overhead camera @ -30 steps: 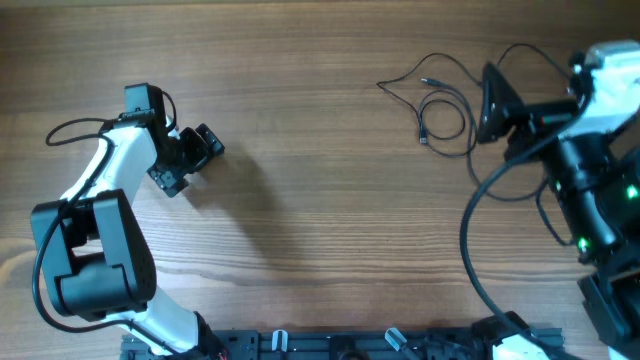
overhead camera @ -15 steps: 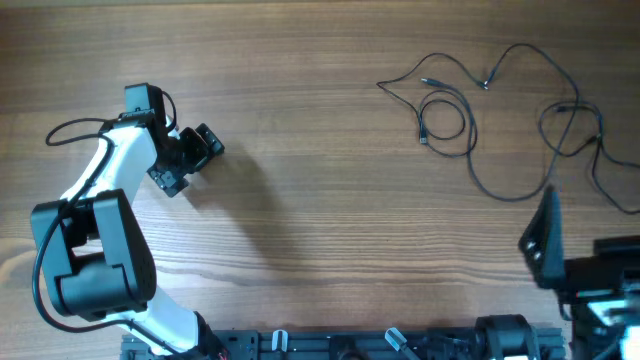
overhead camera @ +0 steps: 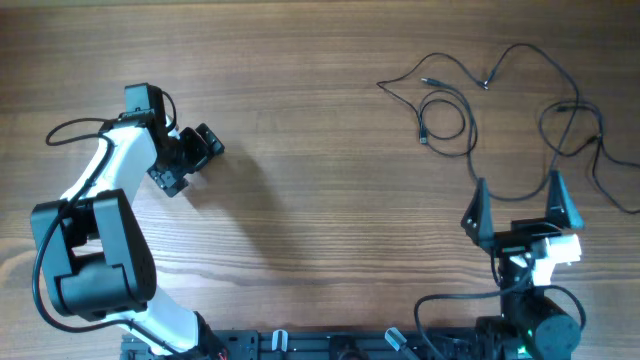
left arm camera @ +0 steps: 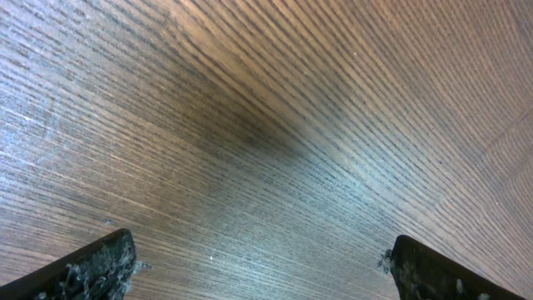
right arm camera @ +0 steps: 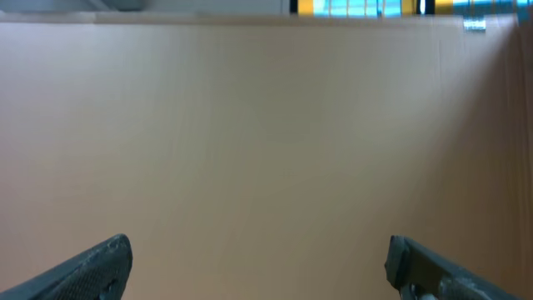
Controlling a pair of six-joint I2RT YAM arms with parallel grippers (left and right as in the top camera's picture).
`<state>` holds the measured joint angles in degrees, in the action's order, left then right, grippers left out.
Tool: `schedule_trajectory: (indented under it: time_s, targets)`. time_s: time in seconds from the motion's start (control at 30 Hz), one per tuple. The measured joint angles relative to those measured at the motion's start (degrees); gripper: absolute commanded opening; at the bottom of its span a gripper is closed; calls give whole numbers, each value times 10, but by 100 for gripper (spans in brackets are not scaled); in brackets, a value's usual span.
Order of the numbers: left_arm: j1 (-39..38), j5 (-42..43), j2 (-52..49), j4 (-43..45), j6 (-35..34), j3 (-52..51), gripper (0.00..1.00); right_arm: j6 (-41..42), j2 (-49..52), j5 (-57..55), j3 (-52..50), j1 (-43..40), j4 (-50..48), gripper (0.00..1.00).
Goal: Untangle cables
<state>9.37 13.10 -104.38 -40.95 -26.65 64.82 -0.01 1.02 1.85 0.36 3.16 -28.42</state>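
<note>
The cables (overhead camera: 575, 125) are thin black cords lying loose across the back right of the wooden table, with a small loop (overhead camera: 465, 120) and small plug ends (overhead camera: 486, 84). My right gripper (overhead camera: 516, 206) stands open at the front right, just short of the nearest cord, with nothing between its fingers. The right wrist view shows only a plain beige surface between the open right gripper (right arm camera: 262, 271) fingertips. My left gripper (overhead camera: 195, 163) is open at the far left, well away from the cords. Only bare wood grain lies under the left gripper (left arm camera: 258, 271) in its wrist view.
The left arm's white links (overhead camera: 100, 180) and black base (overhead camera: 95, 260) take up the front left. A black rail (overhead camera: 350, 345) runs along the table's front edge. A thick black robot cable (overhead camera: 450, 300) loops beside the right arm's base.
The right arm swung from above the cords at the back right down to the front edge, uncovering them. The cords and the left arm have not moved.
</note>
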Motion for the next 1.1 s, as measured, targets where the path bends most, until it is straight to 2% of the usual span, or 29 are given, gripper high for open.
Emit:
schedule_trajectory:
  time_s: [0.13,0.3,0.5,1.1]
  targets:
    - [0,0,0,0,0,0,100,4,-2,-10,0,0,158,100]
    - [0,0,0,0,0,0,100,22,-2,-15,0,0,279,100]
    - [0,0,0,0,0,0,100,78,-2,-24,0,0,280,100]
    - [0,0,0,0,0,0,100,80,-2,-24,0,0,280,99]
